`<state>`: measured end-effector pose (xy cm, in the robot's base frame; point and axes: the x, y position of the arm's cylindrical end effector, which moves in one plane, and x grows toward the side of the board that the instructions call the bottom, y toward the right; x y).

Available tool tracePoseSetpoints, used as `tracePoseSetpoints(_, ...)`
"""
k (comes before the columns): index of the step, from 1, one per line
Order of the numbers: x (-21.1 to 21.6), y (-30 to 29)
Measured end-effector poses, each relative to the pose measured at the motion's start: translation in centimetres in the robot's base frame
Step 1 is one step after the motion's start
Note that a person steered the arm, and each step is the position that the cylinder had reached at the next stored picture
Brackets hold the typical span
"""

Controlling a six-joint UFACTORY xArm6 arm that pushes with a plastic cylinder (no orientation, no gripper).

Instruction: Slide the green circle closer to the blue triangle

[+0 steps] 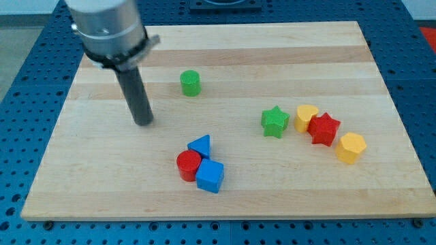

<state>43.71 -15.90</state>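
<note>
So, camera view only:

tip: my tip (144, 123) sits on the board, far-left area, left of and a bit nearer than the green circle; well apart from it, touching no block.

hand state: no gripper on this rig, just a bare rod w/ nothing to open or close; it holds nothing.

green circle: green circle (191, 83) stands alone, far side of the board, left of centre, upright.

blue triangle: blue triangle (201, 145) sits near side, almost straight below the circle in the view; packed against a red circle (189, 165) and a blue cube (210, 175).

handling: prob. light, stiff, small block; should slide easily on smooth wood. No taking hold possible, push only. Round side means an off-centre push could let it roll off the rod sideways, so contact the far face, dead centre, and push toward the near side.

risk: pushing too far could knock the triangle cluster.

others: green star (275, 122), yellow heart (306, 117), red star (324, 128), yellow hexagon (351, 147) grouped at right, clear of the path.

containers: none seen; the wooden board (272, 41) only bears the blocks, nothing holds anything.
</note>
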Motion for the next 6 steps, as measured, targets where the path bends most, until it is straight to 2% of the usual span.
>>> tracePoseSetpoints(2, -10.7, 1.7)
tracePoseSetpoints(3, -11.4, 11.1)
tracePoseSetpoints(4, -7.5, 14.6)
tracePoseSetpoints(5, -5.8, 14.5)
tracePoseSetpoints(6, -9.4, 15.0)
